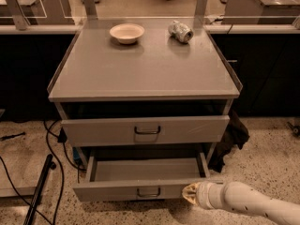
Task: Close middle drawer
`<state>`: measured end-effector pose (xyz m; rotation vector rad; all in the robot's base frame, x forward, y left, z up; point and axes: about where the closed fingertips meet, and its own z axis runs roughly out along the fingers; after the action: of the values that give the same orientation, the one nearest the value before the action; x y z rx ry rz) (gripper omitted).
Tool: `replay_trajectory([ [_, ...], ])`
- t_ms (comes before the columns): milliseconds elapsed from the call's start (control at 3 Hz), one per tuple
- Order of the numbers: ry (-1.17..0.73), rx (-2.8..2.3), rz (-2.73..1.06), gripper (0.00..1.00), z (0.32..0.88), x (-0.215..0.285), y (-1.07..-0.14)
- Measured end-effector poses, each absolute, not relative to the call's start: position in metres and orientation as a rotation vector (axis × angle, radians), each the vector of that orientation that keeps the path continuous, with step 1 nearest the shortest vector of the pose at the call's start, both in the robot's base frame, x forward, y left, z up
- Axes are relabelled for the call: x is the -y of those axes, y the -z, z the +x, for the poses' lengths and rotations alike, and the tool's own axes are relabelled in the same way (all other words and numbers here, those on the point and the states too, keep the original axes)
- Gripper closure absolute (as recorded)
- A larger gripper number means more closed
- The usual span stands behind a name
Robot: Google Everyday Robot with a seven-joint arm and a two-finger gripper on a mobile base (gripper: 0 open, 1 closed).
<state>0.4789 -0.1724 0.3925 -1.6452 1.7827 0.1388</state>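
Middle drawer is pulled well out of the cabinet, the lowest drawer in view. Its grey tray is exposed and has nothing in it. The front panel faces the camera, with a small dark loop handle at its centre.

Gripper is at the right end of that front panel, touching or just short of it, can't tell which. It sits level with the handle but well to the right of it. The gripper is shut, with nothing to be seen in it. White arm comes in from the lower right corner, low over the floor.

Drawer above sticks out a little from the frame, much less than the middle one. It has its own loop handle, and there's a dark gap between its top edge and the cabinet top.

On the cabinet top, toward the back:
- a shallow pale bowl, left of centre, upright
- a crumpled silver can on its side to the right, well apart from the bowl

Dark cloth hangs or leans at the cabinet's right side. Black cables and a black pole are on the speckled floor to the left.
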Motion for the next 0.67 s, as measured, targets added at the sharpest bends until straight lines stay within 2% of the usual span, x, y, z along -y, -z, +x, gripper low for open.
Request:
replay_trajectory([
  [667,-0.114,-1.739,-1.599,1.0,0.522,0.17,-0.381],
])
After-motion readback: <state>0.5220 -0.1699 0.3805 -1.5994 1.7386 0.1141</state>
